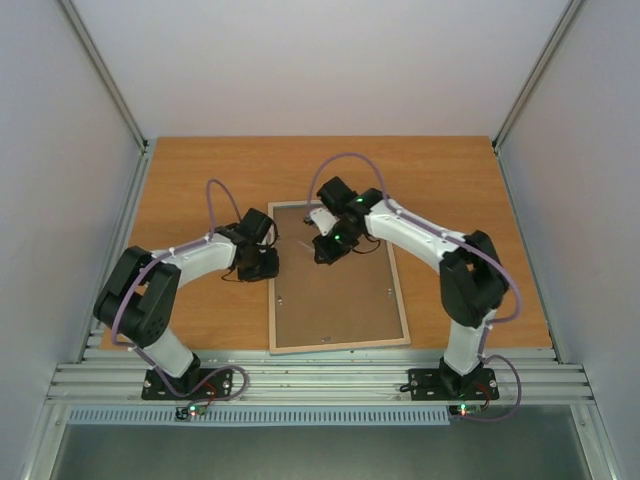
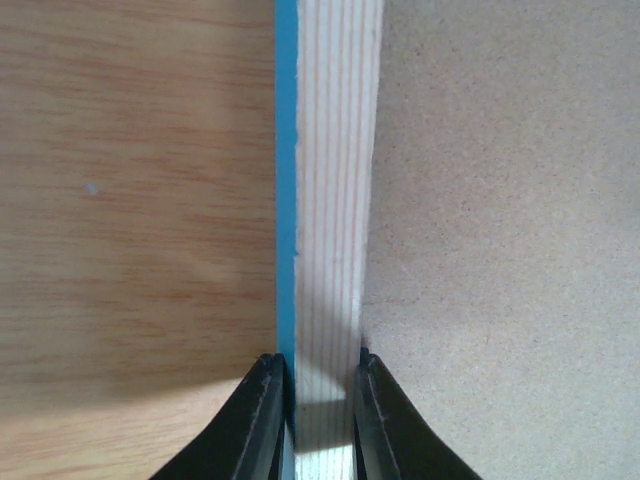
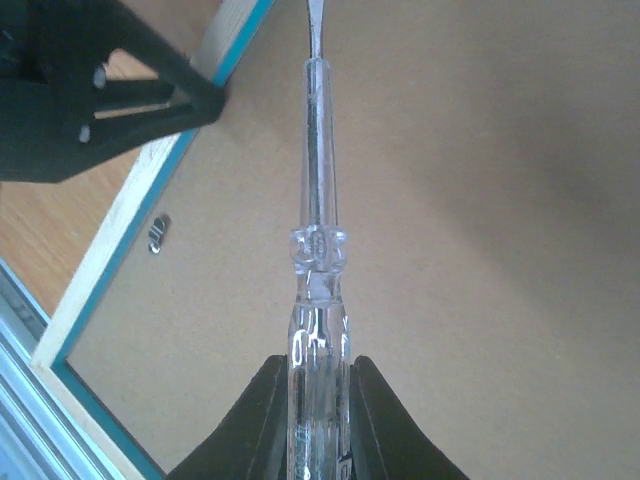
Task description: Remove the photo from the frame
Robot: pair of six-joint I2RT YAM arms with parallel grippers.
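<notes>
The frame (image 1: 338,345) lies face down on the wooden table, its pale wood edge up and turquoise showing at the side (image 2: 335,200). The brown backing board (image 1: 335,295) fills it. The photo is hidden under the board. My left gripper (image 1: 268,262) is shut on the frame's left rail, one finger on each side (image 2: 320,365). My right gripper (image 1: 325,252) hovers over the upper part of the board, shut on a clear-handled screwdriver (image 3: 318,300) whose metal tip points toward the frame's far left corner.
A small metal retaining clip (image 3: 158,233) sits on the board near the left rail (image 3: 100,260). Another clip (image 1: 388,291) shows by the right rail. The left arm's gripper body (image 3: 90,90) is close to the screwdriver tip. A metal rail (image 1: 320,378) edges the table's front.
</notes>
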